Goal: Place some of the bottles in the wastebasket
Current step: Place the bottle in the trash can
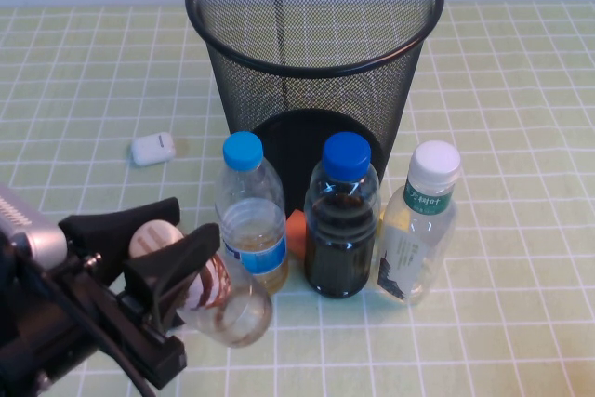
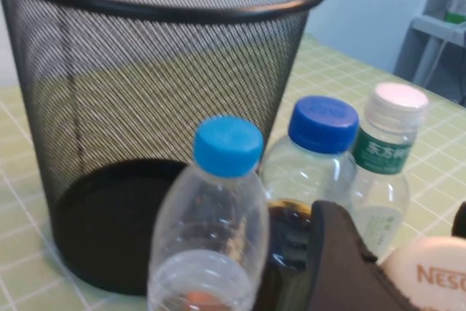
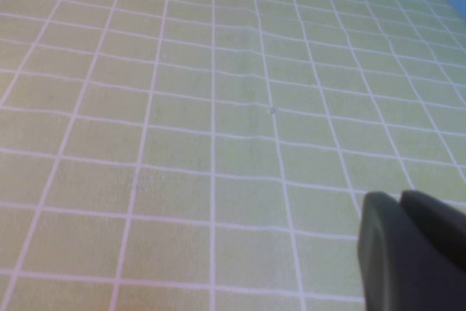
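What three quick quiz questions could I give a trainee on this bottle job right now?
1. True or false: the left gripper is closed on the short bottle.
2. Which bottle stands nearest the tall white-capped bottle? A) dark-liquid bottle B) blue-label bottle
3. Fill in: the wastebasket stands ___ the row of bottles, seen from the robot.

Key: 1 true. 2 A. 3 behind. The right gripper is out of the high view, over bare tablecloth, fingers together.

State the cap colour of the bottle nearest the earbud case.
Blue, on the blue-label bottle; clearest in the high view, with the earbud case to its left.
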Available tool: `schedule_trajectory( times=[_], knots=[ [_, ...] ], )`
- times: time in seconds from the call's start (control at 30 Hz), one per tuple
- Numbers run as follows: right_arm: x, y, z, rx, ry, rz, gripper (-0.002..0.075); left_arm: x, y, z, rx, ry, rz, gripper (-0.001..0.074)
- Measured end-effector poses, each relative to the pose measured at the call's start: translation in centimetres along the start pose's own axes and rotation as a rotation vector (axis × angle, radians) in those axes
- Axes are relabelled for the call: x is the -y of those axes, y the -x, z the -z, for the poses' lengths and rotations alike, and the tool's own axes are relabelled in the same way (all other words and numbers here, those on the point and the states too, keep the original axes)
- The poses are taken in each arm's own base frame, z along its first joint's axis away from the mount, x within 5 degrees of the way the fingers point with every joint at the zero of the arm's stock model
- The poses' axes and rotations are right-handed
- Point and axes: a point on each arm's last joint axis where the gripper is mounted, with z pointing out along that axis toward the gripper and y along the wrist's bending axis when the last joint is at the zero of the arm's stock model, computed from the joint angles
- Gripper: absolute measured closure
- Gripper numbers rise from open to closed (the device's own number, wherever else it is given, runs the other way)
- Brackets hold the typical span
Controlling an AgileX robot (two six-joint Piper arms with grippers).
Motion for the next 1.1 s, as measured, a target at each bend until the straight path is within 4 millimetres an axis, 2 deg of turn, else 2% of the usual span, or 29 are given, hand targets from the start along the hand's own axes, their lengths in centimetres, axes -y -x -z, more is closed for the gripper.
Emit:
schedule_trajectory(
  times=[0.53, 0.73, 0.93, 1.1],
  knots=[
    [0.0, 0.0, 0.0, 0.0, 0.0, 0.0, 0.0733, 0.3, -0.5, 0.2, -0.028, -0.046, -0.044, 0.047],
    [0.0, 0.0, 0.0, 0.0, 0.0, 0.0, 0.0733, -1.1, -0.8, 0.4, -0.179, 0.05, -0.039, 0.047],
    [0.0, 0.0, 0.0, 0.0, 0.0, 0.0, 0.0733, -1.6, 1.5, 0.9, -0.226, 0.132, -0.037, 0.047],
    [0.0, 0.0, 0.0, 0.0, 0.0, 0.0, 0.0733, -1.5, 5.3, 2.1, -0.252, 0.182, -0.067, 0.047]
  ],
)
